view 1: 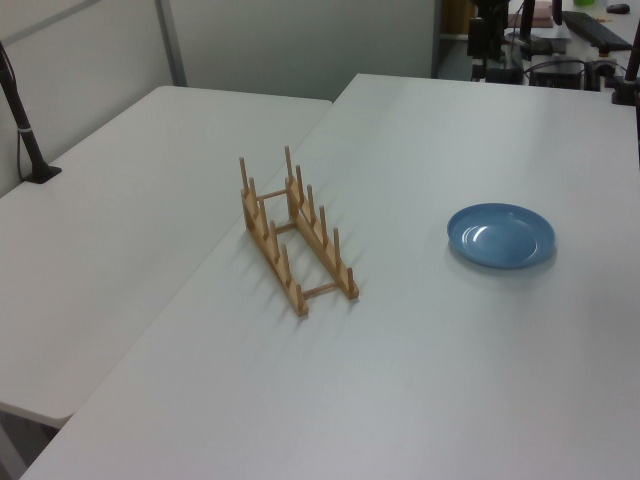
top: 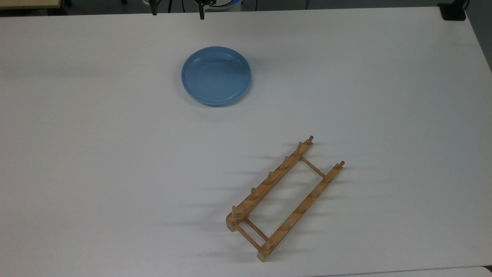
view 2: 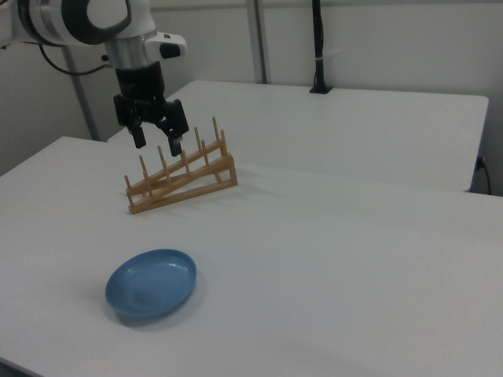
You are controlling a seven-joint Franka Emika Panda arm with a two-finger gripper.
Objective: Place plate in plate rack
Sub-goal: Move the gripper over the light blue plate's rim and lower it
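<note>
The light-blue plate (top: 216, 75) (view 1: 500, 235) (view 2: 151, 284) lies flat on the white table (top: 96, 154), right way up. The wooden plate rack (top: 284, 198) (view 1: 295, 235) (view 2: 182, 177) stands apart from it, toward the top view's lower right, at a slant, with nothing between its pegs. My gripper (view 2: 157, 141) hangs open in the air with nothing between its fingers. In the top view its dark fingertips (top: 201, 13) poke in at the upper edge, beyond the plate. It touches neither the plate nor the rack.
A second white table (view 1: 120, 200) adjoins this one past the rack. A black pole on a clamp (view 1: 25, 130) (view 2: 318, 47) stands on it. A black block (top: 453, 11) sits at the top view's upper right corner.
</note>
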